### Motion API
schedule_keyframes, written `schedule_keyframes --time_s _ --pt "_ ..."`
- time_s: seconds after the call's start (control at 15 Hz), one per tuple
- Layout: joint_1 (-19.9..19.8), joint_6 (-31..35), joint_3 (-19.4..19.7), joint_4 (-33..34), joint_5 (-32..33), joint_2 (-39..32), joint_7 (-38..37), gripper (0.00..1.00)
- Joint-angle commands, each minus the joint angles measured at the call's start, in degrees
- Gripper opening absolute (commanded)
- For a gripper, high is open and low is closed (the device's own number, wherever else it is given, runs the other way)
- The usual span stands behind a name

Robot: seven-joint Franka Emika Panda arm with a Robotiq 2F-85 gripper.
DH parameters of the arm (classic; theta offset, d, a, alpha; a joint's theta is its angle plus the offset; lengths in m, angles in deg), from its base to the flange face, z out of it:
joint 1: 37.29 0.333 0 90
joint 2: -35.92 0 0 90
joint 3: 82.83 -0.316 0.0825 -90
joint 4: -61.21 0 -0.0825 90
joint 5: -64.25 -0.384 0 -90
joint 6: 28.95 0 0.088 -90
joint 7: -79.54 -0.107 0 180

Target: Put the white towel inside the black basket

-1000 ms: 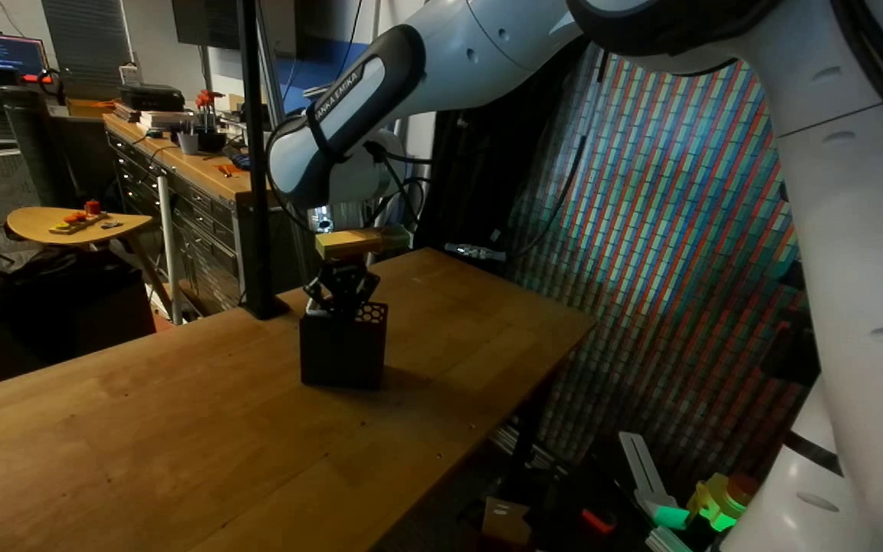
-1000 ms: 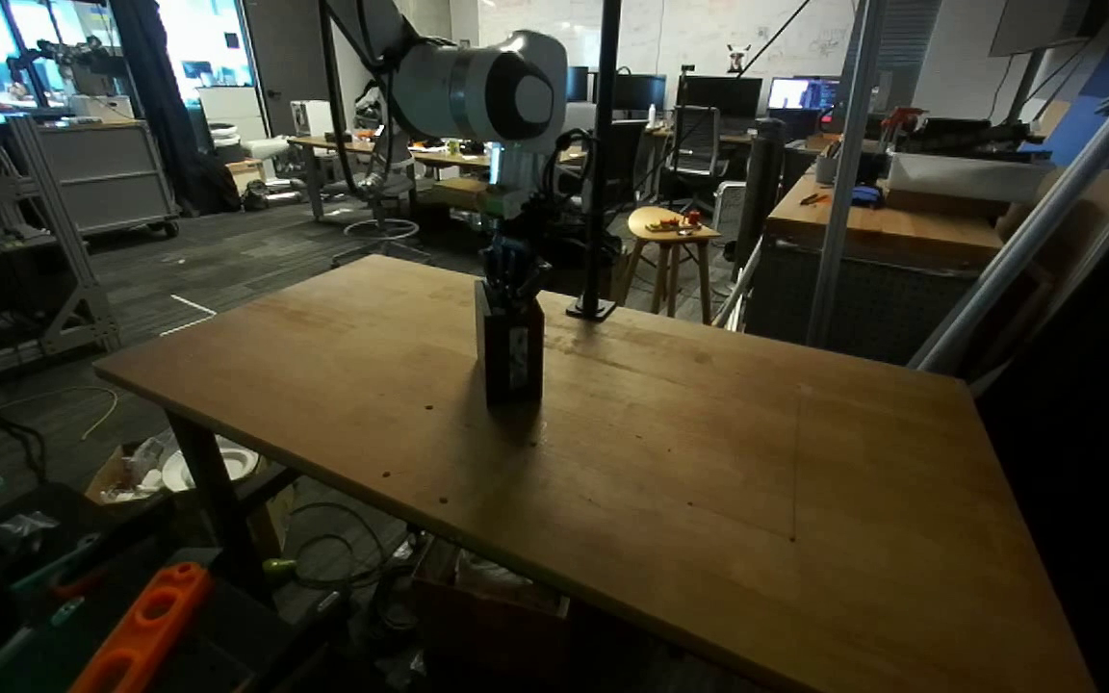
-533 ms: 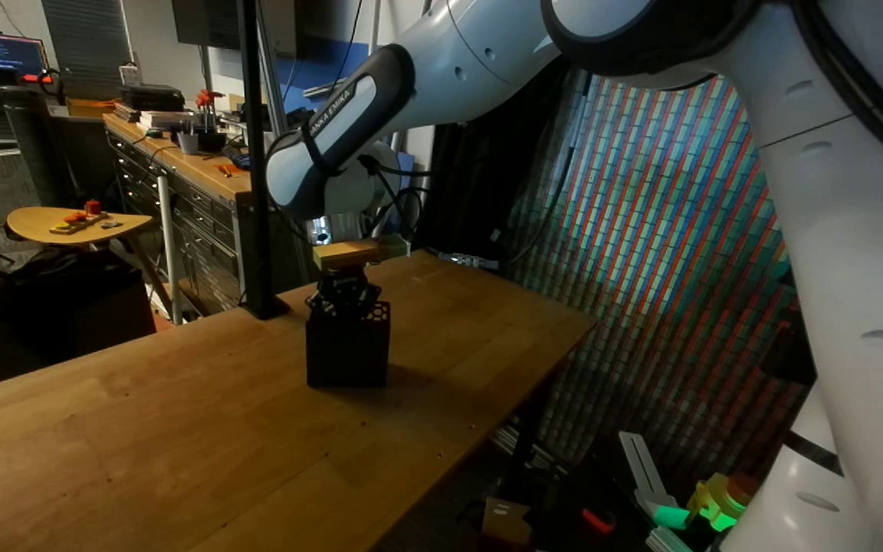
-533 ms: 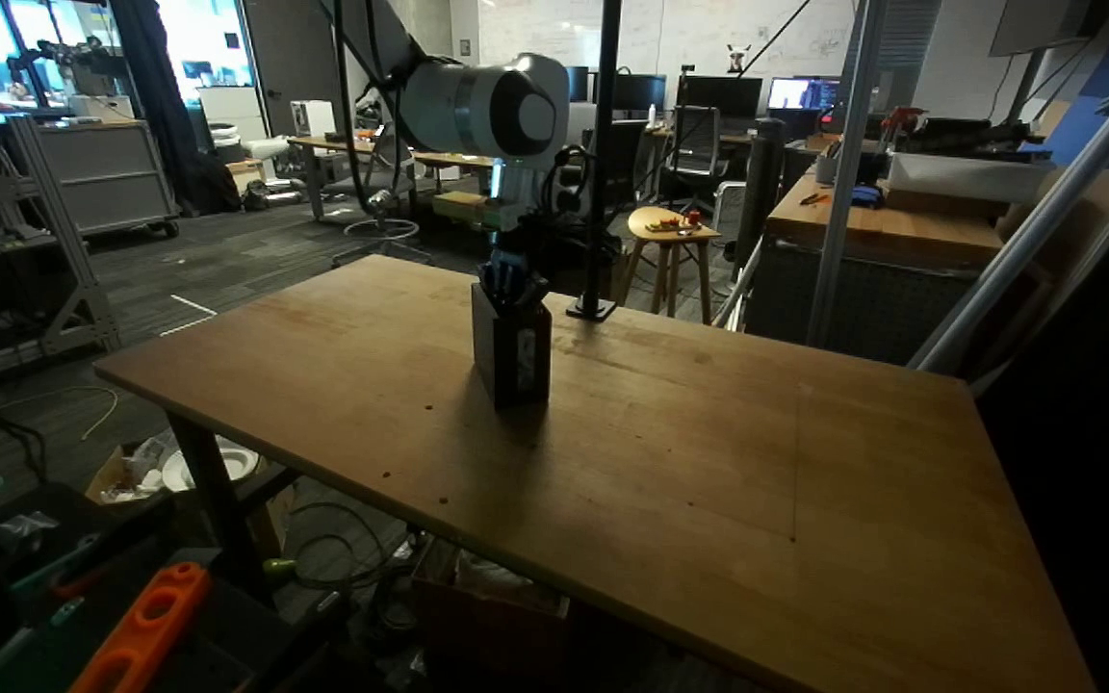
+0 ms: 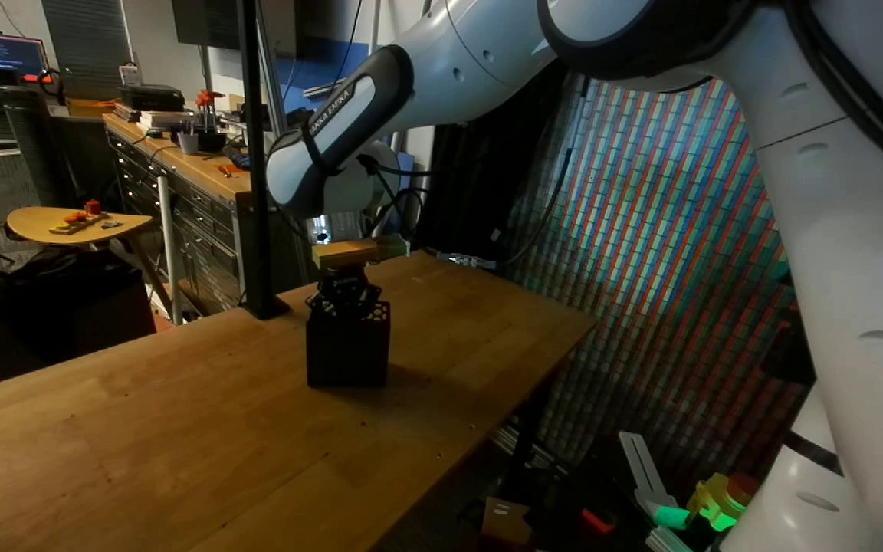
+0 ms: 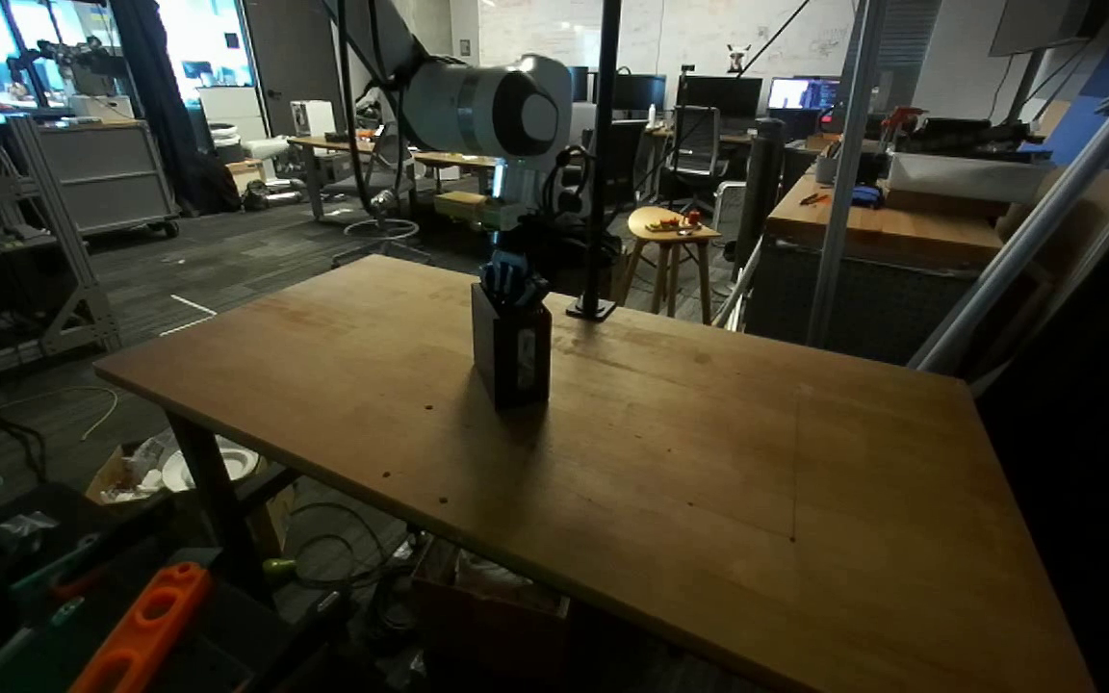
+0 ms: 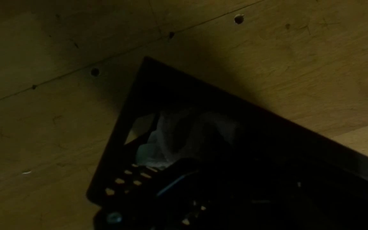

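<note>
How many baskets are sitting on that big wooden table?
1: the black basket, near the black post on the wooden table. Both exterior views show this same one; another hidden behind it seems unlikely.

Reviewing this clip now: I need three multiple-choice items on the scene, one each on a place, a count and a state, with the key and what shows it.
1. Where is the white towel, relative to the black basket?
A. Beside it
B. Inside it
C. Under it

2. How many baskets stand on the wooden table?
A. One
B. Two
C. Three

3. How is the black basket set?
A. On its side
B. Upside down
C. Upright

Key
1: B, since the wrist view shows the part of the towel in sight lying within the basket's walls.
2: A, since both exterior views show a single basket there.
3: C, since its base rests on the table and the wrist view looks down into its open top.
</note>
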Motion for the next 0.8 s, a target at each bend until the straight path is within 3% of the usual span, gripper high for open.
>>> schedule_keyframes --time_s 0.0,0.07,0.2,0.6,0.67,0.73 --pt "0.6 -0.7 1.1 1.5 -0.5 -0.5 -0.5 0.04" --pt "0.6 -0.9 1.2 1.5 -0.2 -0.1 -0.3 0.3" --pt "1.1 -1.1 1.7 1.2 1.1 1.2 -0.6 0.38" --pt "3.3 -2.6 3.0 1.1 6.9 5.0 -1.5 0.82" --pt "3.6 -2.8 3.0 1.2 7.8 5.4 -1.6 0.86" --pt "3.8 -2.9 2.9 1.2 8.7 5.9 -1.6 0.47"
